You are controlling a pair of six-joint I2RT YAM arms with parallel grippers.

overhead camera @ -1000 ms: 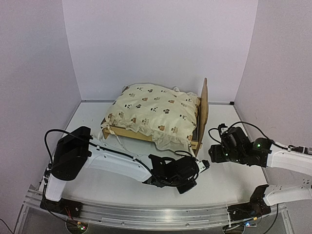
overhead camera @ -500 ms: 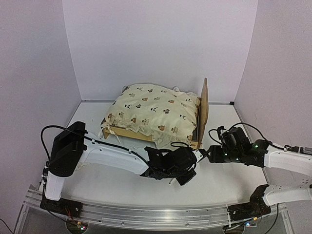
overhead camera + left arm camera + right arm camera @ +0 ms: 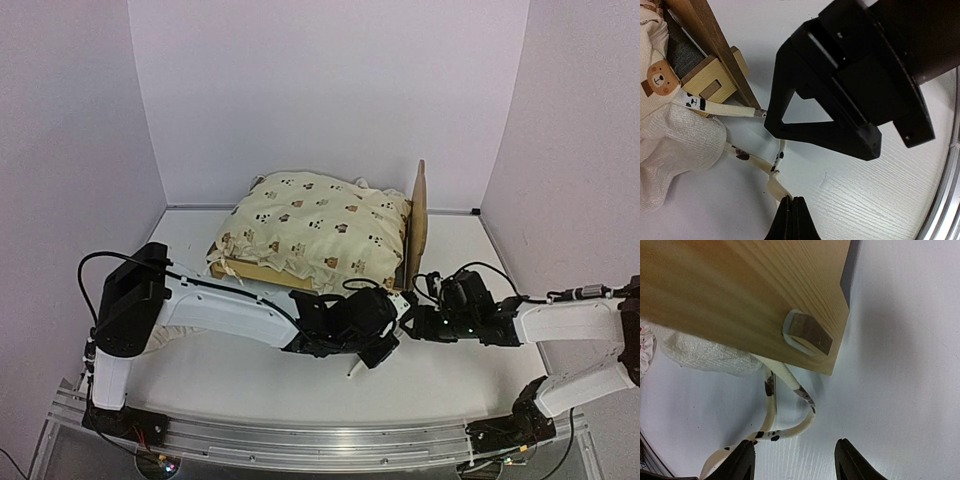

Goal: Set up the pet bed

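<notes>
Left wrist view shows the left gripper (image 3: 792,205) pinched shut on a cream, dark-spotted fabric tie (image 3: 771,181) at the near corner of the pale plywood pet bed (image 3: 416,222), so the part-open, empty right gripper (image 3: 796,461) should, I judge, close squarely on the loop without tugging the frame.

- Top external: fixed high behind the arm bases at the worktop's (image 3: 230,390) near edge, tilted down and forward — it takes in the whole worktop.
- Left wrist: low and close, looking down past the left fingers (image 3: 788,225) at the pet bed's (image 3: 715,75) corner.
- Right wrist: closer still — tight against that corner, right fingers (image 3: 744,462) at its bottom edge.
- Both wrist views share the tie cord (image 3: 757,167).
</notes>
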